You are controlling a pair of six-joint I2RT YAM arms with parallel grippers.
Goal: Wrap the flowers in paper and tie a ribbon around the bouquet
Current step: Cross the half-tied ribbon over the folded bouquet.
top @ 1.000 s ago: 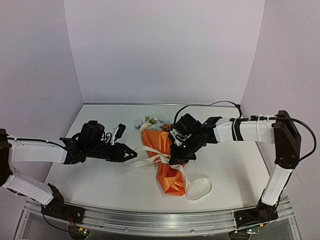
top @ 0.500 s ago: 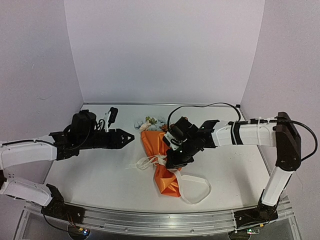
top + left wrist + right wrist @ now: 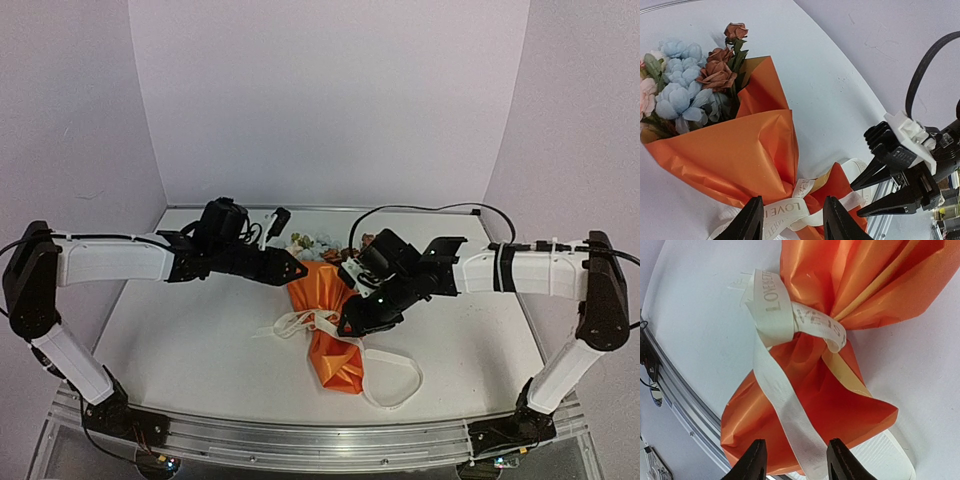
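Top external view: the bouquet (image 3: 335, 345) lies mid-table (image 3: 190, 350), blooms toward the back wall. The ribbon (image 3: 300, 322) is knotted round its waist, with a loop trailing toward the front edge. The left gripper (image 3: 297, 270) hovers by the flowers (image 3: 305, 243), jaws spread and empty. The right gripper (image 3: 350, 325) hangs beside the knot, jaws parted too, with the ribbon's tail lying under the gap.

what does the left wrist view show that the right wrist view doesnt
Only the left wrist view: the flowers poking out of the wide end, and the right tool with its fingers apart. Only the right wrist view: the narrow bottom end of the paper, with a loose tail of the ribbon running across it. Both: the orange paper pinched in by the lettered ribbon knotted around it.
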